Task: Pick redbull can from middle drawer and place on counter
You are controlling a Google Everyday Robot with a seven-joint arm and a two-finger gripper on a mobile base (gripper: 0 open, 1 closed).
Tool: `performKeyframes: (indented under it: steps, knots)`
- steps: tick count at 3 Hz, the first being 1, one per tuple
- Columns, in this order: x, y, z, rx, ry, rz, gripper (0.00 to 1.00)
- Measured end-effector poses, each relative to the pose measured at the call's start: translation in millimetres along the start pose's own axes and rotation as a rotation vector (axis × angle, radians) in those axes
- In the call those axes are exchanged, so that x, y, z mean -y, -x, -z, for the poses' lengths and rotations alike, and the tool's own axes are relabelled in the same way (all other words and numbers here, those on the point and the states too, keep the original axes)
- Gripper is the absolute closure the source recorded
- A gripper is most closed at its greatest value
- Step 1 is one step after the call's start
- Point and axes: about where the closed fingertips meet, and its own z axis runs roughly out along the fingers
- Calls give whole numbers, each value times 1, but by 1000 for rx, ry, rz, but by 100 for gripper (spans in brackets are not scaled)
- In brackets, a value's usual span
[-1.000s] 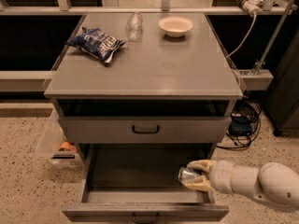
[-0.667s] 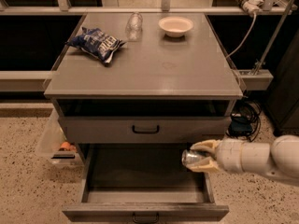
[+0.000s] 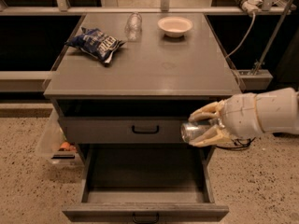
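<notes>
The end effector (image 3: 201, 130) has its two fingers closed around the redbull can (image 3: 189, 132), holding it on its side in the air. The can is out of the middle drawer (image 3: 145, 171), which is pulled open and looks bare inside. So the picking part looks done. The can is not on the bench (image 3: 154, 64) yet; it hangs just below the bench's front edge, near the right corner. It has to go up and over, then be set down. A snack bag (image 3: 96, 43), a clear bottle (image 3: 133, 26) and a bowl (image 3: 174, 26) sit at the back of the bench. A second ago the can was lower, just above the drawer's right side; now it is higher.
</notes>
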Motion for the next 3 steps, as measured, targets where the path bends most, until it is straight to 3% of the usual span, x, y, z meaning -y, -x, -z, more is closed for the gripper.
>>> performKeyframes:
  steps: [1,2,3]
  knots:
    - [19,58,38,-13,-19,117,100]
    - [27,52,35,-2,-15,109,100]
    - [52,29,24,25,34,109,100]
